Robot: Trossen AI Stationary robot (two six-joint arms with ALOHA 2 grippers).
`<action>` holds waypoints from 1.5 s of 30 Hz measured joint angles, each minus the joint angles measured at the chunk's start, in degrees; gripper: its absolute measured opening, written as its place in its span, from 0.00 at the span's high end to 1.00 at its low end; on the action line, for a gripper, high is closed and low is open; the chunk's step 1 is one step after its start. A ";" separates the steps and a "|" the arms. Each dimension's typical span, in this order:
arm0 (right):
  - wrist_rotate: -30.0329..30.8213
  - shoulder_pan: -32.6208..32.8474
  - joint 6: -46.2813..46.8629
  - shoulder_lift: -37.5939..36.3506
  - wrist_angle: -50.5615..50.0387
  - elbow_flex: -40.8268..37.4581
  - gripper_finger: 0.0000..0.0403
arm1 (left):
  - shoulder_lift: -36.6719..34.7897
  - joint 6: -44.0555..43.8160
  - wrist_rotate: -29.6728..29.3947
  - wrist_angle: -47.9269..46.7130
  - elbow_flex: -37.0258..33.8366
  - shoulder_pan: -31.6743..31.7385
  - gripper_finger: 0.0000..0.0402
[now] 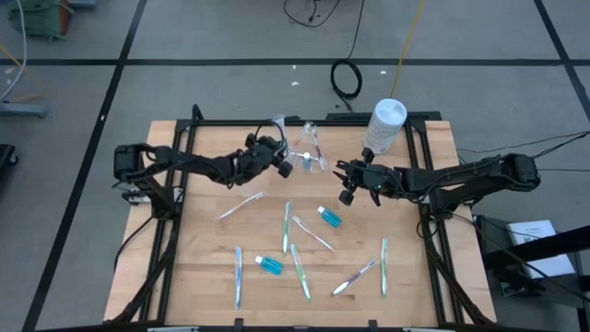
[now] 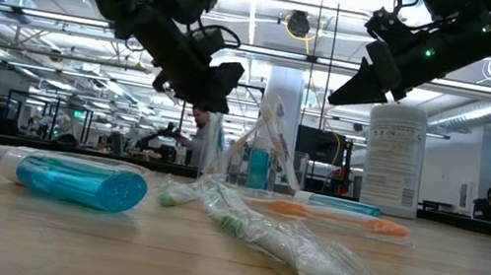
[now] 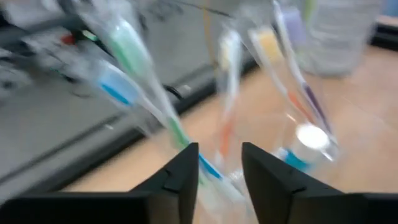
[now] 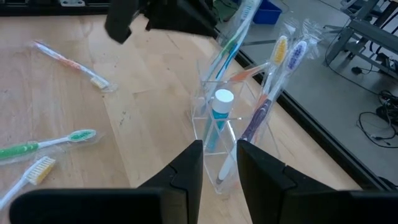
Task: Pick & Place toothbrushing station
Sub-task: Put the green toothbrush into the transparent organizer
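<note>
The small clear cup (image 1: 312, 159) stands upright on its base at the table's far middle, holding several wrapped toothbrushes and a blue white-capped tube (image 4: 221, 109). My left gripper (image 1: 282, 159) hovers just left of the cup, open. A green and a blue toothbrush (image 3: 134, 68) slant down past its fingertips into the cup and lean on the cup's rim. My right gripper (image 1: 348, 183) hangs right of the cup, clear of the table. Its fingers (image 4: 186, 168) stand a little apart with nothing between them. My left gripper (image 3: 221, 168) stands open with the lower handles (image 3: 205, 163) of the green and blue toothbrushes between its fingertips. Whether a finger still touches them, I cannot tell. The toothbrushes stand tilted in the cup.
Several wrapped toothbrushes (image 1: 287, 226) and two blue tubes (image 1: 330, 218) (image 1: 270, 266) lie scattered over the near half of the wooden table. A tall white canister (image 1: 385, 124) stands at the far edge, right of the cup. A black frame (image 1: 175, 231) borders the table.
</note>
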 joint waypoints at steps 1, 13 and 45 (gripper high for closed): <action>0.00 0.00 0.00 0.02 0.00 -0.01 0.78 | 0.00 -0.64 2.62 -0.96 0.00 0.33 0.65; -1.00 0.00 0.04 0.00 0.05 0.01 0.78 | -8.76 -2.56 5.70 -20.94 2.45 -0.70 0.60; -25.28 11.65 11.31 3.26 13.11 0.01 0.78 | -23.04 -3.41 9.50 -32.99 3.13 -9.10 0.60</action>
